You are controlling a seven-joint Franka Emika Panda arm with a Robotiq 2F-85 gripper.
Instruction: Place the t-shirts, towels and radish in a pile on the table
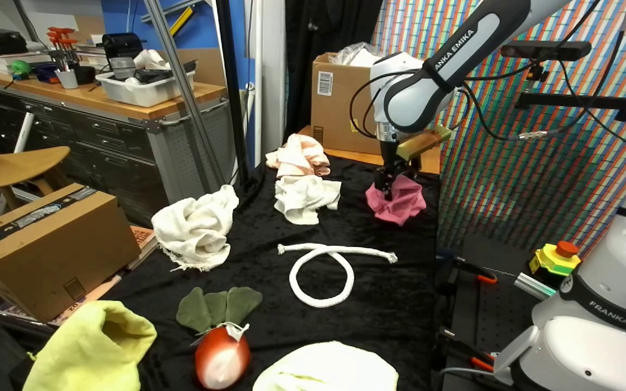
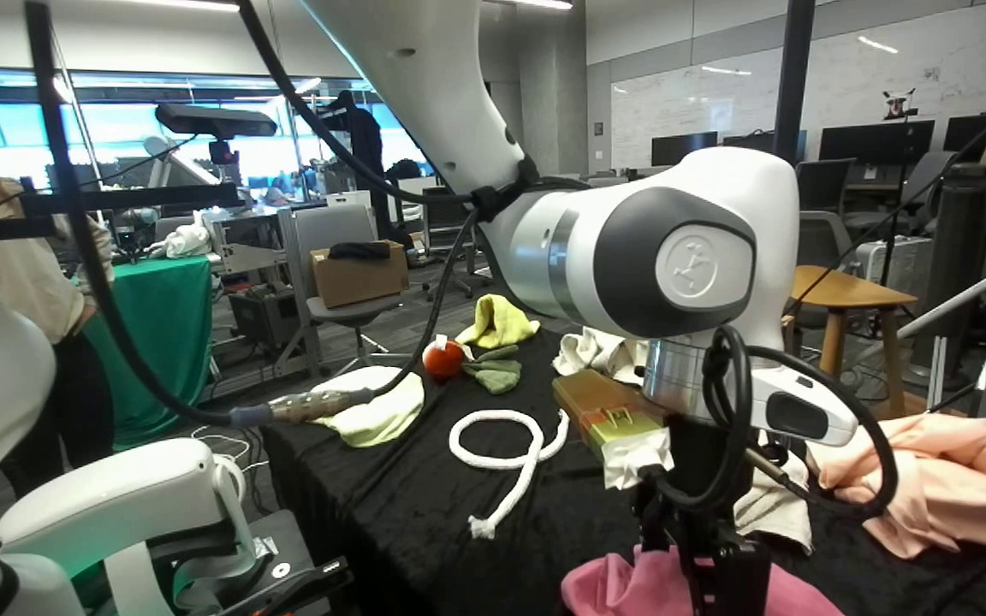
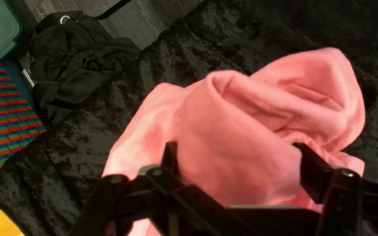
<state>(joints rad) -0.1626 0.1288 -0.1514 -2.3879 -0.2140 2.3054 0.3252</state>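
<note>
A pink cloth (image 1: 402, 203) lies crumpled on the black-covered table. My gripper (image 3: 236, 160) is down at it, fingers wide apart, with a thick fold of the pink cloth (image 3: 235, 131) between them. A peach cloth (image 1: 298, 155) and a white cloth (image 1: 305, 198) lie beside each other at the far end. A cream frayed cloth (image 1: 196, 231) lies along the table's side. A bright yellow cloth (image 1: 90, 347) and a pale yellow cloth (image 1: 329, 369) lie at the near end. A plush red-and-white radish (image 1: 221, 358) with green leaves lies between them; it also shows in an exterior view (image 2: 443, 359).
A looped white rope (image 1: 321, 302) lies mid-table. A cardboard box (image 1: 340, 114) stands behind the far end, and another box (image 1: 68, 255) stands beside the table. The robot base and an emergency stop button (image 1: 557, 258) are at the other side.
</note>
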